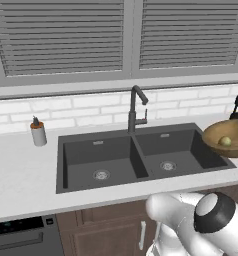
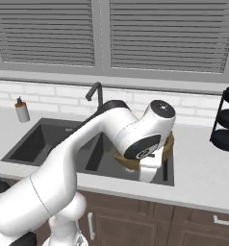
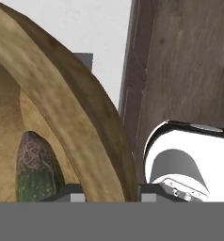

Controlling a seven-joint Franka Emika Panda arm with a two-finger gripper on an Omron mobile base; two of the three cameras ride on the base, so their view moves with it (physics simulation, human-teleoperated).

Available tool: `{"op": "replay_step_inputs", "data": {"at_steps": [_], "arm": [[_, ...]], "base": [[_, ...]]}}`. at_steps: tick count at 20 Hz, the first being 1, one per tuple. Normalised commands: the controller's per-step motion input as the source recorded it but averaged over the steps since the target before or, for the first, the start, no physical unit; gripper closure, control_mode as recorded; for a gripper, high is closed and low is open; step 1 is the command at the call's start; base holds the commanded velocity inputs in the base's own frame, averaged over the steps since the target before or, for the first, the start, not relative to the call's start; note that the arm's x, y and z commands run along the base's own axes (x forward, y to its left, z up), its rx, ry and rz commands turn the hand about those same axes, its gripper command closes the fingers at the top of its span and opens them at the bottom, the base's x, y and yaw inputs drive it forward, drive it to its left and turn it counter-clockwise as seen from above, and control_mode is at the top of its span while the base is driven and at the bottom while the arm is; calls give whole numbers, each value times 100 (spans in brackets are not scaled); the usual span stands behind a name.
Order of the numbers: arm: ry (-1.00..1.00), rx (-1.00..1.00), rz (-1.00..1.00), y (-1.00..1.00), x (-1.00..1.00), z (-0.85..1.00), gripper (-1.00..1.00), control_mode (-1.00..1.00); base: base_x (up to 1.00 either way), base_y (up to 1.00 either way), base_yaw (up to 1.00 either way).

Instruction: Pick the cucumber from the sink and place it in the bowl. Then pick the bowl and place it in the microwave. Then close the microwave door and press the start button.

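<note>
While the round tan-brown wooden bowl [image 1: 226,137] hangs lifted over the dark grey sink's [image 1: 98,162] right edge, with the yellow-green cucumber [image 1: 225,141] inside, it should be kept level. From the right base, the arm hides most of it. Up close, the hand [image 3: 109,193] is clamped on the rim; its fingertips are cut off.

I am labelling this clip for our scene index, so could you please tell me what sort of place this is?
A simulated home kitchen, most likely: a dark two-basin sink with a tall faucet is set in a pale counter under a shuttered window.
</note>
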Motion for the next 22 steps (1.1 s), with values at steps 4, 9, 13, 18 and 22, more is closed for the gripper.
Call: {"op": "replay_step_inputs", "data": {"at_steps": [4, 9, 13, 18, 22], "arm": [[2, 37, 0, 3, 0, 14, 100, -100], [0, 21, -1, 1, -1, 11, 100, 100], [0, 0, 0, 0, 0, 0, 100, 100], [0, 0, 0, 0, 0, 0, 100, 100], [0, 0, 0, 0, 0, 0, 100, 100]], "base": [[0, 0, 0], [-8, 0, -2], [-44, -9, -19], [-52, -18, -28], [-50, -10, -34]]}}
